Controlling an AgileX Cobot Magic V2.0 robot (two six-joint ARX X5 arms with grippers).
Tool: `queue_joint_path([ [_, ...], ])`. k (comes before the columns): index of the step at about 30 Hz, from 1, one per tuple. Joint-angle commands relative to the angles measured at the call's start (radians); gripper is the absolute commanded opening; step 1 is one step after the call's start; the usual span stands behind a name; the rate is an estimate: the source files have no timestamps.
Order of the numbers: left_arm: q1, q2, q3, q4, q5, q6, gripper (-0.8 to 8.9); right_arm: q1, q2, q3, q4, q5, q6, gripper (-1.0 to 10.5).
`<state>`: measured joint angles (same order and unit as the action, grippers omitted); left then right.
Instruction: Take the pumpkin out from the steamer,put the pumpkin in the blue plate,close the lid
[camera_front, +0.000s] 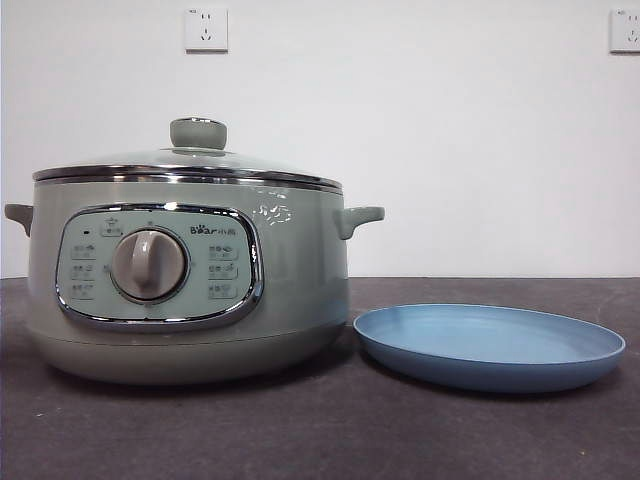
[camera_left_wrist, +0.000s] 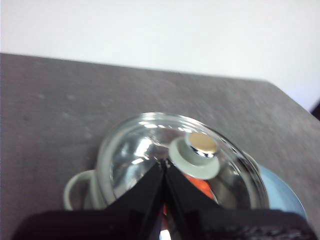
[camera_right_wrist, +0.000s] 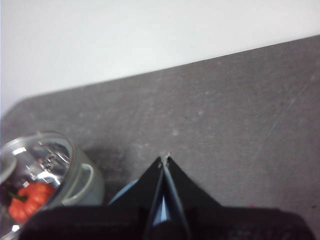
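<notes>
The sage-green steamer (camera_front: 190, 290) stands at the left with the glass lid (camera_front: 190, 165) closed on it. The lid's knob (camera_left_wrist: 196, 156) shows in the left wrist view. The orange pumpkin (camera_right_wrist: 31, 200) lies inside, seen through the glass; a bit of it also shows in the left wrist view (camera_left_wrist: 200, 185). The blue plate (camera_front: 490, 345) lies empty to the right of the steamer. My left gripper (camera_left_wrist: 164, 162) is shut and empty, raised on the near side of the steamer. My right gripper (camera_right_wrist: 165, 160) is shut and empty, raised on the near side of the plate (camera_right_wrist: 122, 192). Neither arm shows in the front view.
The dark grey table (camera_front: 320, 440) runs to a white wall with two sockets (camera_front: 205, 28). The steamer's side handles (camera_front: 360, 218) stick out left and right.
</notes>
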<state>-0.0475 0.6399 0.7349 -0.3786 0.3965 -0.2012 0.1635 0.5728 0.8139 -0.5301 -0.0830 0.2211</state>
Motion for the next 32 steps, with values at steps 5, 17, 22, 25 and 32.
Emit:
queue_joint_path([
  [5, 0.001, 0.111, 0.130, -0.138, 0.098, 0.138, -0.02, 0.002, 0.129, 0.117, -0.033, -0.192, -0.142, 0.5],
  [17, -0.002, 0.136, 0.151, -0.123, 0.109, 0.108, 4.39, 0.002, 0.213, 0.127, -0.056, -0.203, -0.099, 4.5],
  [22, -0.047, 0.210, 0.184, -0.088, 0.106, 0.093, 4.39, 0.002, 0.219, 0.127, -0.060, -0.206, -0.098, 4.5],
  [25, -0.093, 0.282, 0.235, -0.093, 0.099, 0.101, 4.39, 0.002, 0.219, 0.127, -0.064, -0.206, -0.094, 4.5],
  [32, -0.233, 0.469, 0.348, -0.094, -0.017, 0.161, 4.39, 0.002, 0.222, 0.127, -0.082, -0.204, -0.091, 4.5],
])
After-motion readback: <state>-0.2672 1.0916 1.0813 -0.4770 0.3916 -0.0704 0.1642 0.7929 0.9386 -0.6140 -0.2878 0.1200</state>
